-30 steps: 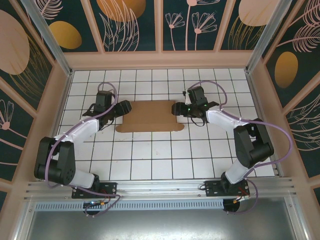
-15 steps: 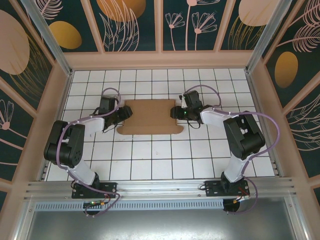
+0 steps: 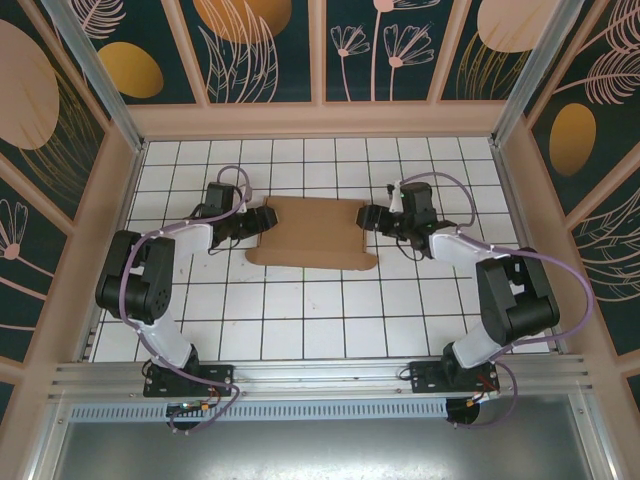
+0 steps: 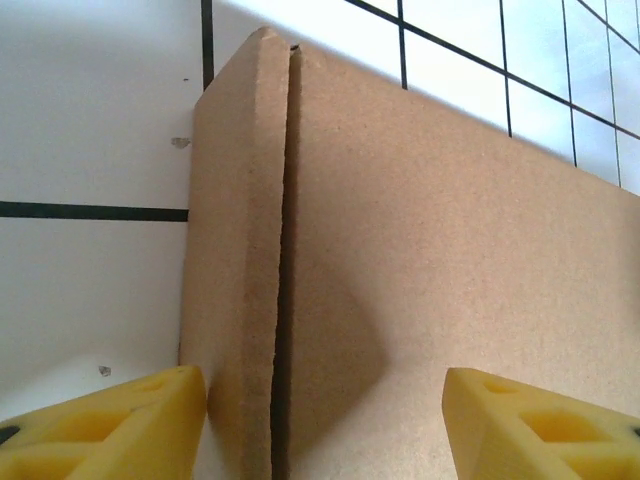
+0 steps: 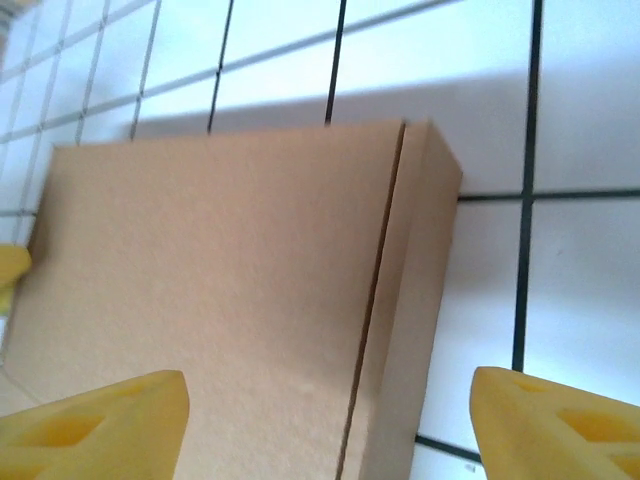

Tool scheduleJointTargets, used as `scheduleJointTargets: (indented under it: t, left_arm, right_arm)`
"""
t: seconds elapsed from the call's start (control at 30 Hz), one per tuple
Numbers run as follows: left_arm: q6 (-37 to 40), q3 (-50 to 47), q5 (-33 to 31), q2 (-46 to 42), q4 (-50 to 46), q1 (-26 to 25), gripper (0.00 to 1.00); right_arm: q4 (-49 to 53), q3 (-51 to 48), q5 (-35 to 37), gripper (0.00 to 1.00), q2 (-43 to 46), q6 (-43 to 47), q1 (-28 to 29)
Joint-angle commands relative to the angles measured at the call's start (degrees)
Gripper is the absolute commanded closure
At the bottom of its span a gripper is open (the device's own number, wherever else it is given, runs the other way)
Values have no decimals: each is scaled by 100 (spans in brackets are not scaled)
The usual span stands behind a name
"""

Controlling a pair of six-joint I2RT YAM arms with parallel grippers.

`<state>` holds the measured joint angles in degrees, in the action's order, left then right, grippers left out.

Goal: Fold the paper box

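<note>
The paper box (image 3: pixel 312 232) is a flat brown cardboard piece lying on the white tiled floor, slightly skewed. My left gripper (image 3: pixel 264 220) is at its left end and my right gripper (image 3: pixel 366 217) at its right end, both low over the floor. In the left wrist view the left gripper (image 4: pixel 325 430) is open, its yellow fingertips (image 4: pixel 110 425) straddling the paper box (image 4: pixel 420 260) edge, where a narrow side strip is split off by a dark slit. The right gripper (image 5: pixel 325 425) is open too, astride the opposite end of the paper box (image 5: pixel 220 270) and its side strip.
The tiled floor (image 3: pixel 300 320) is bare in front of the box. Wooden walls (image 3: pixel 320 120) with patterned panels close in the back and both sides. The arm bases sit on the metal rail (image 3: pixel 320 372) at the near edge.
The box has slid a little to the right and skewed. Both grippers moved rightward with it, the left closing in on the left end and the right backing off toward the right wall.
</note>
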<state>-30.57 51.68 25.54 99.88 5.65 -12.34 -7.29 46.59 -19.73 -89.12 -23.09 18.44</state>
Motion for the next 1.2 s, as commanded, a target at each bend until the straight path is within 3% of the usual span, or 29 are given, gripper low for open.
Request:
scheduleJointTargets:
  t: [0.0, 0.17, 0.33, 0.43, 0.57, 0.93, 1.17]
  left_arm:
    - [448, 114, -316, -135, -303, 8, 36]
    - [532, 70, -173, 46, -148, 91, 45]
    - [324, -131, 576, 258, 492, 275, 65]
    - [375, -4, 783, 470, 304, 323, 78]
    - [169, -156, 1122, 625, 511, 506, 87]
    - [-37, -229, 1803, 1073, 628, 907, 96]
    - [-123, -216, 1876, 1184, 661, 1006, 98]
  right_arm:
    - [-385, -309, -313, 22, 74, -240, -210]
    - [-698, -327, -826, 20, -289, -358, -384]
    - [-1176, -412, -1364, 17, -663, -573, -461]
    - [-1269, -417, -1471, 15, -873, -602, -511]
    - [-1517, -556, -1736, 14, -1022, -744, -744]
    - [-2361, -606, -2851, 13, -1470, -1273, -740]
    - [-2113, -408, -2863, 13, -1566, -1160, -463]
